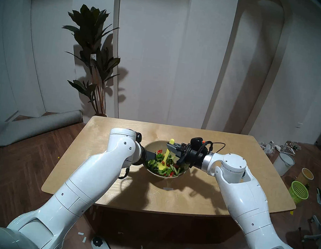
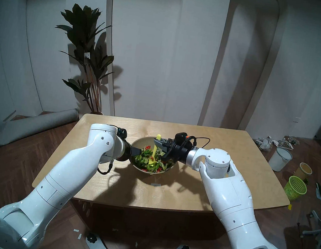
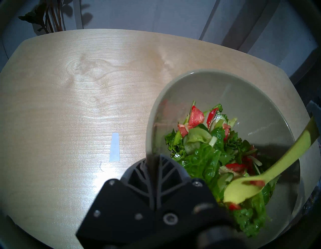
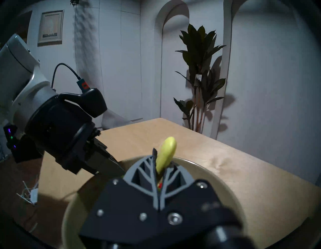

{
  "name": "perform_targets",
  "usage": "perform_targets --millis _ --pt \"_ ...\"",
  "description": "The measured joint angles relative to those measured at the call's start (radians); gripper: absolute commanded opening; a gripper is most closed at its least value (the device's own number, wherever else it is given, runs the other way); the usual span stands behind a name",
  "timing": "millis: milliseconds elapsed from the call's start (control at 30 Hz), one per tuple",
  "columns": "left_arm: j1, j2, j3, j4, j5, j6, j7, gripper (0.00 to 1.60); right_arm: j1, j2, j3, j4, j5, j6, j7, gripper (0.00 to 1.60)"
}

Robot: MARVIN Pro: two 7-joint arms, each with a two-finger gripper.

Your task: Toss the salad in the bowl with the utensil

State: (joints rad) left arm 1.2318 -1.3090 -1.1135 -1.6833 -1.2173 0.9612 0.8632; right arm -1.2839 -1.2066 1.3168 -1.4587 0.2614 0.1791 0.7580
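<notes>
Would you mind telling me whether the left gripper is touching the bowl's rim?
Touching. In the left wrist view the left gripper is shut on the near rim of the bowl, one finger outside the wall and one inside, beside the salad.

Salad (image 3: 215,153): green leaves, red tomato chunks. Spoon (image 3: 281,156): yellow-green. Bowl (image 3: 239,90): olive-beige, glossy. Counter (image 3: 86,90): pale wood grain. Left claw (image 3: 153,171): black, grey ribbed fingers. Basket (image 1: 299,192): lime-green mesh.
</notes>
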Motion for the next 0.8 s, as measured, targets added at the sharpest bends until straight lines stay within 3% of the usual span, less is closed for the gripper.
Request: perform_targets --millis 133,333,667,800 --pt "0.0 0.0 0.0 0.0 0.0 0.0 0.0 0.0 0.008 -0.011 0.002 0.012 -0.034 -0.04 -0.048 0.0" --pt "0.0 0.0 0.0 0.0 0.001 0.0 -0.001 0.0 0.041 -0.035 0.003 0.017 -0.048 -0.039 -0.077 0.0" --pt "0.0 0.0 0.0 0.0 0.002 0.0 -0.001 0.0 0.091 -0.099 0.011 0.019 0.007 0.03 -0.1 0.0" --pt "0.0 0.0 0.0 0.0 0.002 0.0 -0.001 0.0 0.121 -0.128 0.011 0.063 0.025 0.036 -0.105 0.0"
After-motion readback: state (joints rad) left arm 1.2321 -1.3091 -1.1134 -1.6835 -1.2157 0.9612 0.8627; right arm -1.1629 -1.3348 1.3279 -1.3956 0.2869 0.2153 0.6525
